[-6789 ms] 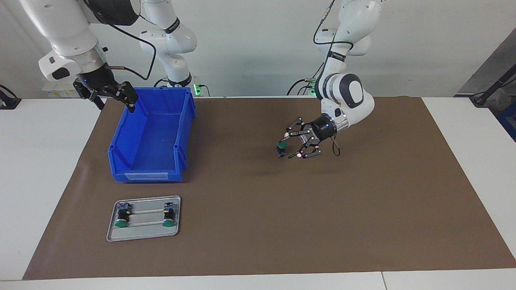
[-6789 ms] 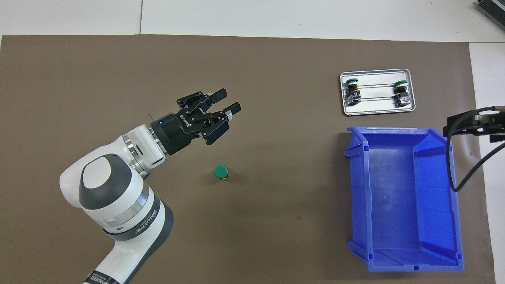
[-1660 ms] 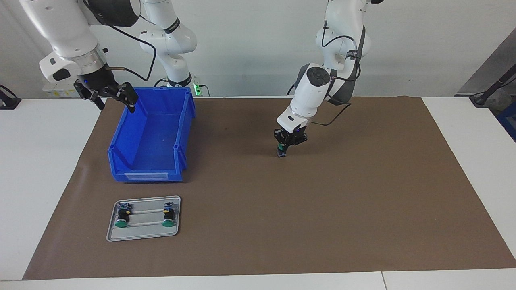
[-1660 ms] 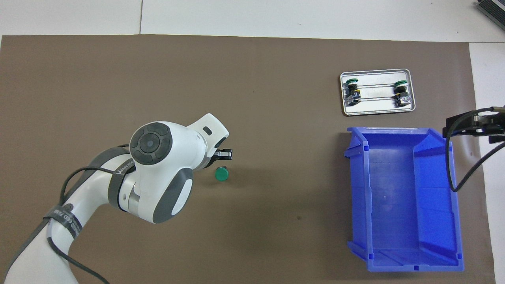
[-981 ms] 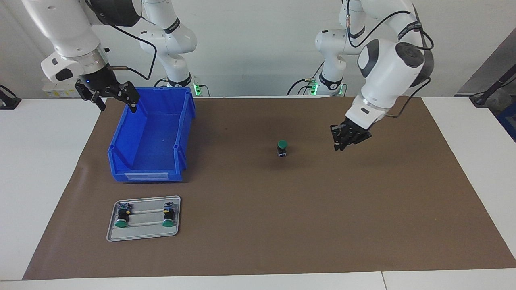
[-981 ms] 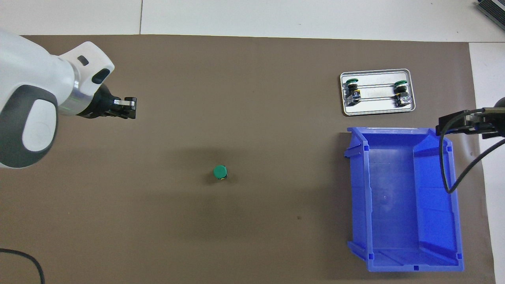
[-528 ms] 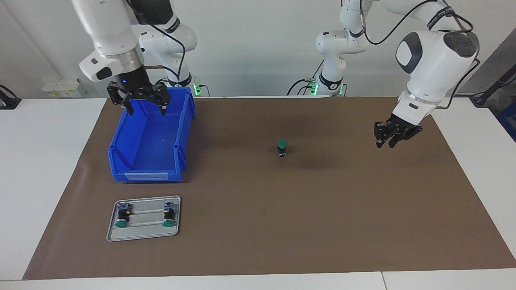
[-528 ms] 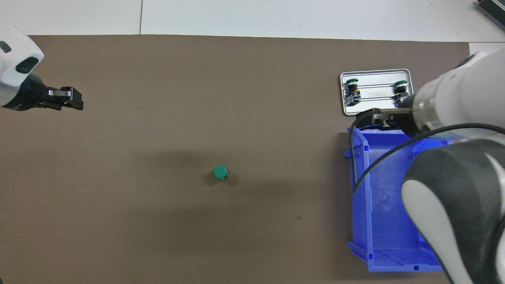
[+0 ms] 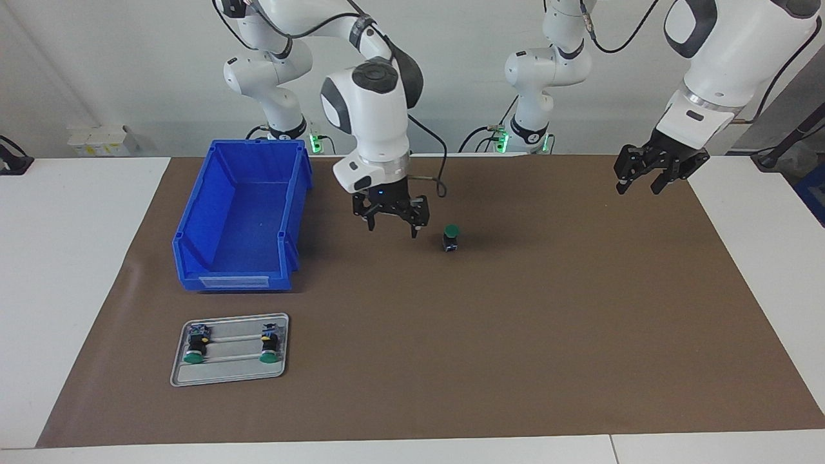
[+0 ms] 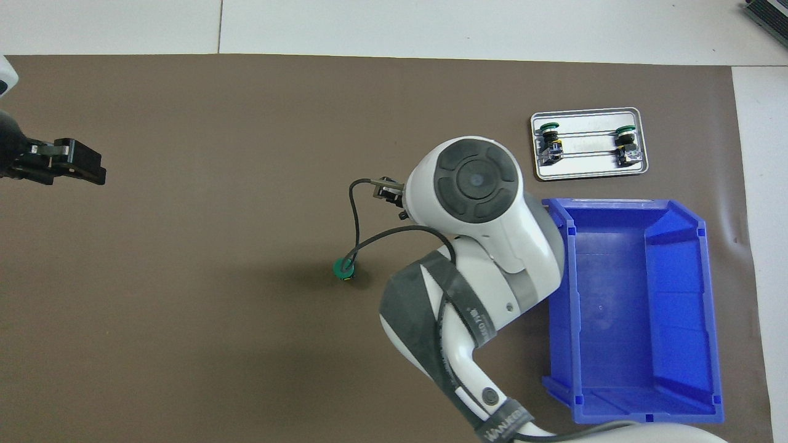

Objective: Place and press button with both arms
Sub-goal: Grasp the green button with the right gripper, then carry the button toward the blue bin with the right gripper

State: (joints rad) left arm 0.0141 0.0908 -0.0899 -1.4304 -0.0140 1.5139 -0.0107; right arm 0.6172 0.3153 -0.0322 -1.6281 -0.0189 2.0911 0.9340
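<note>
The button point(image 9: 451, 237) stands upright on the brown mat point(image 9: 515, 335), green cap up, near the mat's middle. Nothing holds it. It also shows in the overhead view point(image 10: 341, 269), crossed by a black cable. My right gripper point(image 9: 390, 227) hangs well above the mat, close beside the button toward the right arm's end, fingers spread and empty. The right arm's own wrist hides it in the overhead view. My left gripper point(image 9: 656, 175) is raised over the mat's edge at the left arm's end, open and empty, and shows in the overhead view point(image 10: 69, 162).
A blue bin point(image 9: 193, 258) sits on the mat toward the right arm's end. A small metal tray point(image 9: 229, 372), farther from the robots than the bin, holds two more green-capped buttons point(image 9: 193, 353) point(image 9: 269, 351). The right arm's black cable point(image 10: 363, 243) hangs over the button.
My right arm swung from over the blue bin to just beside the button. My left gripper rose and drew back toward the left arm's end. The button has not moved.
</note>
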